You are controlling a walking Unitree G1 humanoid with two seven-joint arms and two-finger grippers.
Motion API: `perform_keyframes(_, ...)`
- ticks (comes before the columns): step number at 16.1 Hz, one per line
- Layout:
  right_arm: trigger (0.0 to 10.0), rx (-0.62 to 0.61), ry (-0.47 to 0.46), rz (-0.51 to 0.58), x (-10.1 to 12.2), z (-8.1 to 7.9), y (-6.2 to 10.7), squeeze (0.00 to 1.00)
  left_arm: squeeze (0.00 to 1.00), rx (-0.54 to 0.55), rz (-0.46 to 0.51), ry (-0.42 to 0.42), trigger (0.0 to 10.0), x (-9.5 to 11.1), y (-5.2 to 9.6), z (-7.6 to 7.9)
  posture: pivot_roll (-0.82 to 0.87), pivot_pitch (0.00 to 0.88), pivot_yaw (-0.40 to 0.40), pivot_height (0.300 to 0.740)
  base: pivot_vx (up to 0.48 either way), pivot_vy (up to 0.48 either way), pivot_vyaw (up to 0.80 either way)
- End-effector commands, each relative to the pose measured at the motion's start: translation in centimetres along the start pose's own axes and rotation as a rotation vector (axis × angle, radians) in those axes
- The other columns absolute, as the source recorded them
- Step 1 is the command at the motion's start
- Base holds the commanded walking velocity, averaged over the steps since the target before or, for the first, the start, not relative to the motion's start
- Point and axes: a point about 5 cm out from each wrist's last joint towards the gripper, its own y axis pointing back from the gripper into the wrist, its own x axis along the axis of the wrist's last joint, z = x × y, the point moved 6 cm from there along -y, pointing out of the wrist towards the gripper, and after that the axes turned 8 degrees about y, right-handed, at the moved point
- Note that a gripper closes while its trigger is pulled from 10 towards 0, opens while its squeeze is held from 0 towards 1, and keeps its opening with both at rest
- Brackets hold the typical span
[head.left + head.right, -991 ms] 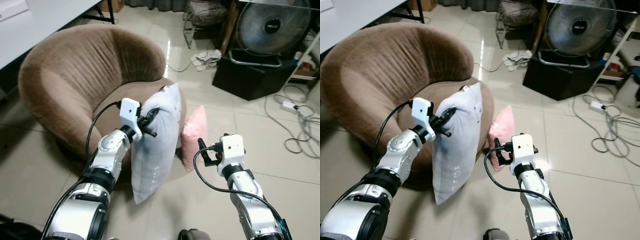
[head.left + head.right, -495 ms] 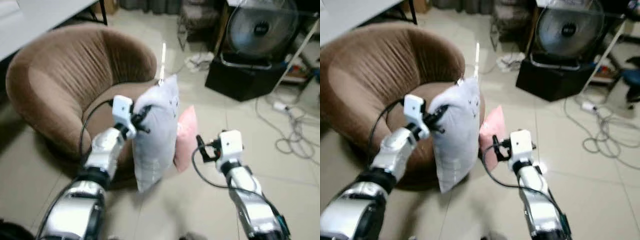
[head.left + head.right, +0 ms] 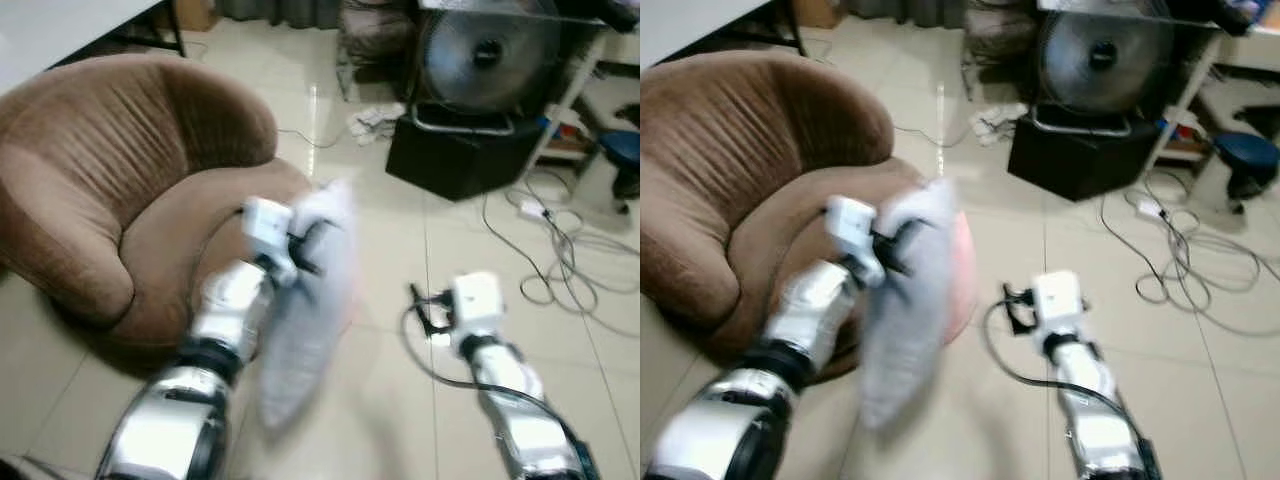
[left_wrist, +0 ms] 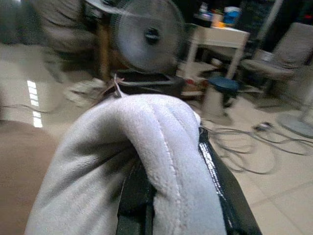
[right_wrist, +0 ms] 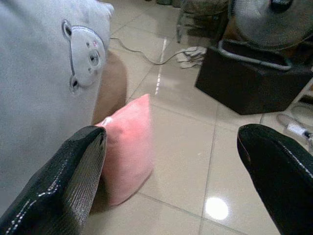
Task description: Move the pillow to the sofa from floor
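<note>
Aloft – white pillow (image 3: 305,300) | pinched in left jaws (image 3: 310,243)

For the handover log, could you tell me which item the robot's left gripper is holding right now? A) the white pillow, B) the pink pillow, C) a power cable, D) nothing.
A: the left gripper is pinched shut on a fold of the white pillow, held up beside the brown sofa, while the pink pillow lies on the floor.
</note>
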Motion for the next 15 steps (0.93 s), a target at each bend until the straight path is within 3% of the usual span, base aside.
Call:
perform_keyframes(1,10.0,0.028,-0.008,0.023,0.82,-1.07,-0.21,0.0,0.0,0.023,0.054,-0.058,0.0,2.24,0.11,-1.3,-0.19,0.072,-0.03,0.74,0.431,0.0,0.0)
perform_keyframes(10,10.0,0.06,0.002,-0.001,0.27,-1.43,-0.12,0.0,0.0,0.051,0.058,-0.046,0.0,1.92,0.46,-1.72,-0.16,0.078,-0.045,0.74,0.471,0.0,0.0)
perform_keyframes(15,10.0,0.066,0.001,0.0,0.35,-1.37,-0.32,0.0,0.0,0.05,0.073,-0.041,0.0,2.15,0.43,-1.61,-0.16,0.07,-0.049,0.74,0.48,0.0,0.77)
